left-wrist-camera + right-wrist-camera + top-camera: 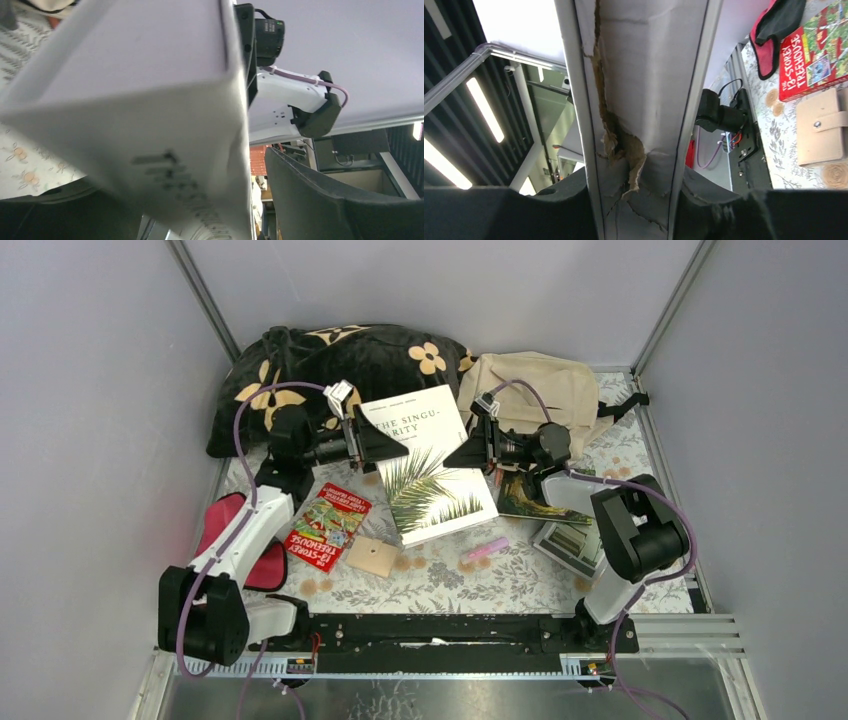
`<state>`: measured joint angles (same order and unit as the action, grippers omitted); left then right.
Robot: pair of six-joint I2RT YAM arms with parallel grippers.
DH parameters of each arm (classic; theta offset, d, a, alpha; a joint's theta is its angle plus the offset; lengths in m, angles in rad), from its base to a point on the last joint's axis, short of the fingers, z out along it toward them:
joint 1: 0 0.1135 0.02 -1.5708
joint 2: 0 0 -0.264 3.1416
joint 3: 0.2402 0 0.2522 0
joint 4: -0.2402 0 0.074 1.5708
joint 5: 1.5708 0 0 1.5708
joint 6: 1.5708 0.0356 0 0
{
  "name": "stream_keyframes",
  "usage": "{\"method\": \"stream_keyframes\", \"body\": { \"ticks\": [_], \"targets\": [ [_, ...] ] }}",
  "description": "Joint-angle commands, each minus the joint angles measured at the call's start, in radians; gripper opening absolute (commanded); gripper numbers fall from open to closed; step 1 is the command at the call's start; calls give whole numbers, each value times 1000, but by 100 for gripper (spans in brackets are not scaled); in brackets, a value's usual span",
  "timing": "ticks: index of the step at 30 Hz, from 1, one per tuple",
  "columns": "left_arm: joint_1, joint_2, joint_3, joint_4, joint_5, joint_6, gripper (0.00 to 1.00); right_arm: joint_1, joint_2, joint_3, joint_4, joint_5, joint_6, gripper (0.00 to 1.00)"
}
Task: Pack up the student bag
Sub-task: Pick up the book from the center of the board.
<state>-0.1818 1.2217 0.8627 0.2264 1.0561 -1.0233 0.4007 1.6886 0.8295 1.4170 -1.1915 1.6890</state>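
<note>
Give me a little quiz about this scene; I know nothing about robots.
1. True or false: the white book already lies inside the beige bag.
2. Which arm's gripper is clamped on the white book's torn spine? A) left B) right C) neither
3. In the top view, what lies just right of the red Treehouse book?

Key:
1. False; the book is outside the bag, between the two grippers.
2. B; the right gripper is clamped on it, while the left gripper stands open at the opposite edge.
3. The tan wallet.
</note>
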Motion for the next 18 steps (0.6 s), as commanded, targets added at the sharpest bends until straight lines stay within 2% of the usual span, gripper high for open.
{"method": "stream_keyframes", "body": {
  "ticks": [1, 3, 4, 5, 7, 8, 10, 11, 13, 14, 16, 18],
  "targets": [
    [-34, 22, -7, 284, -24, -176, 80, 10, -1, 56, 268, 1, 130, 38],
    [-33, 25, -2, 287, -54, -185, 62, 7, -14, 50, 222, 14, 99, 51],
    [-33, 24, 4, 280, -69, -184, 57, 3, -28, 41, 179, 23, 66, 62],
    [-33, 24, 13, 263, -89, -180, 45, -9, -53, 29, 116, 40, 21, 73],
    [-28, 14, 34, 207, -159, -179, 36, -47, -127, -5, -36, 100, -72, 91],
    [-27, 5, 40, 200, -190, -183, 31, -73, -175, -17, -179, 129, -139, 98],
    [-27, -8, 66, 179, -240, -174, 28, -95, -278, -1, -512, 191, -339, 100],
    [-26, -12, 88, 157, -259, -160, 27, -98, -327, 27, -732, 239, -474, 100],
    [-22, -12, 134, 108, -296, -127, 28, -97, -412, 94, -1100, 395, -702, 100],
    [-16, -15, 152, 95, -316, -122, 28, -99, -448, 112, -1206, 502, -772, 100],
    [-8, -26, 163, 108, -372, -138, 28, -114, -533, 88, -1277, 647, -776, 100],
    [-5, -37, 152, 170, -438, -174, 28, -125, -633, 7, -1197, 725, -712, 100]
  ]
}}
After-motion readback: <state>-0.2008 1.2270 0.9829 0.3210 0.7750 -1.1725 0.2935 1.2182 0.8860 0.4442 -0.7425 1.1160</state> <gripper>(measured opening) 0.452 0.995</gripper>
